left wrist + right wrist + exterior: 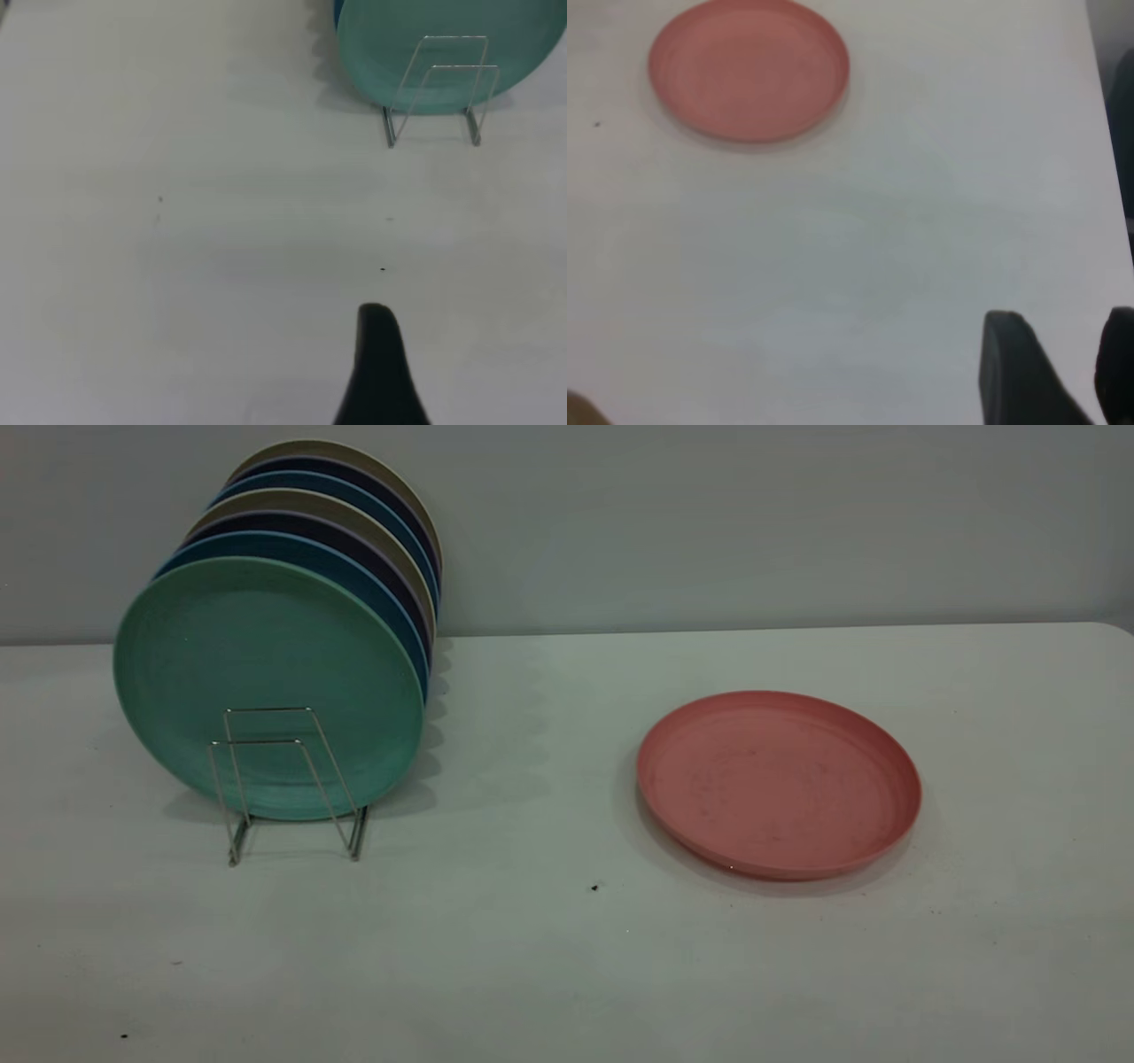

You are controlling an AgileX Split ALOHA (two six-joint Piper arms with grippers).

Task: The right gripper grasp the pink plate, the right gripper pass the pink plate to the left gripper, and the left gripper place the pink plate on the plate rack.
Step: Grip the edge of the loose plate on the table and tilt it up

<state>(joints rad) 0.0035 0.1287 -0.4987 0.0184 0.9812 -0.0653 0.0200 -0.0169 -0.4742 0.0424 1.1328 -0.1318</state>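
Observation:
The pink plate [778, 784] lies flat on the white table, right of centre, with nothing touching it. In the right wrist view the pink plate [749, 69] is far from my right gripper [1059, 354], which is open over bare table with nothing between its jaws. The plate rack [257, 741] stands at the left with its front wire loops free. In the left wrist view the plate rack [454, 38] is well ahead of my left gripper [378, 354], of which only one black part shows, over bare table. Neither gripper appears in the exterior view.
Several plates stand upright in the rack, a teal-green plate [266, 646] at the front and blue, dark and beige ones behind. A grey wall [709, 522] runs behind the table. The table's edge [1103, 133] lies close beside the right gripper.

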